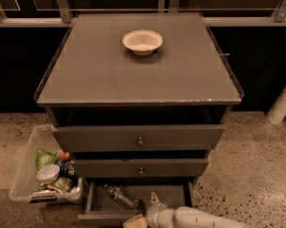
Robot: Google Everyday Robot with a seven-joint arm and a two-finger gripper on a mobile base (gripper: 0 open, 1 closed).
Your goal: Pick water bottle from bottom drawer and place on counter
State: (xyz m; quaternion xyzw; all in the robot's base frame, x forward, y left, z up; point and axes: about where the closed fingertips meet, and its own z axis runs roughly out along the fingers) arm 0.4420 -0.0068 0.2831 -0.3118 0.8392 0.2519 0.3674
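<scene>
The water bottle point(119, 196) lies on its side in the left half of the open bottom drawer point(89, 199). My gripper point(143, 209) comes in from the lower right on a white arm and sits low over the drawer's front, just right of the bottle. Its two pale fingers are spread apart with nothing between them; one fingertip point(153, 197) points up and the other point(134, 221) lies near the drawer's front edge. The grey counter point(95, 72) is above the three drawers.
A white bowl point(142, 41) stands at the back middle of the counter. A clear plastic bin point(24, 172) with snack packets and a small cup sits on the speckled floor left of the drawers. The two upper drawers stand slightly pulled out. A white post point(282, 103) is at the right.
</scene>
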